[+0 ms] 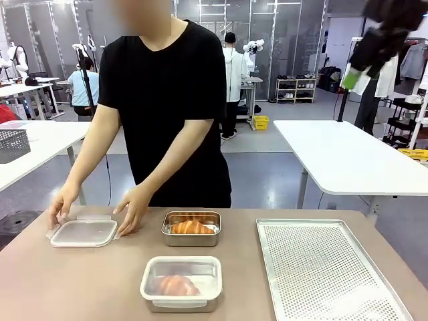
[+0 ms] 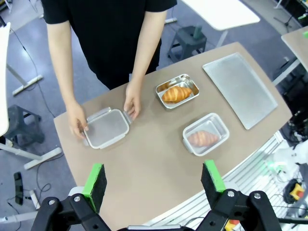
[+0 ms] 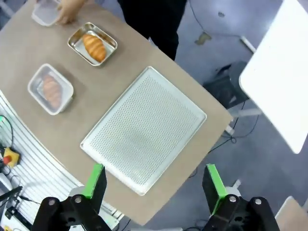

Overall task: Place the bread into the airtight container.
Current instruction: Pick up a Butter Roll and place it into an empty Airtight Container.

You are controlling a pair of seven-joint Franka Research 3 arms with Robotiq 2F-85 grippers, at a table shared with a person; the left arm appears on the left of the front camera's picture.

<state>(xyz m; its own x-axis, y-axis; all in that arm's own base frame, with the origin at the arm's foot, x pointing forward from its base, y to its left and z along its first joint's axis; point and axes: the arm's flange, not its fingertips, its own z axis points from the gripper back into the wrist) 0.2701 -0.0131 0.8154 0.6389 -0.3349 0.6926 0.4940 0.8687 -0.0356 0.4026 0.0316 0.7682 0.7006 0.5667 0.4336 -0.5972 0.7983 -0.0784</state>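
Front view shows a person in a black T-shirt standing at the far side of the brown table [image 1: 80, 281], both hands resting on a translucent plastic lid [image 1: 84, 233] that lies flat on the tabletop. One hand [image 1: 61, 202] touches the lid's outer corner, the other hand [image 1: 134, 206] its inner edge. Just beside that lid sits an open rectangular steel container [image 1: 191, 228] holding a golden croissant [image 1: 191, 227]. Nearer the robot stands a second steel container with a clear lid on it [image 1: 181, 283]; another croissant [image 1: 176, 286] shows through that lid. A perforated metal baking tray [image 1: 328, 271] lies apart from both containers.

From the left wrist view, the left gripper [image 2: 154, 180] hangs high above the table with its green-padded fingers spread wide and nothing between them. Far below and ahead of it lie the loose lid [image 2: 106, 128], the open container [image 2: 177, 91] and the lidded one [image 2: 205, 134].

From the right wrist view, the right gripper [image 3: 155, 183] is likewise raised well above the table, fingers parted and empty. The baking tray [image 3: 144, 130] lies directly ahead of it; the open container's croissant [image 3: 94, 45] sits far beyond.
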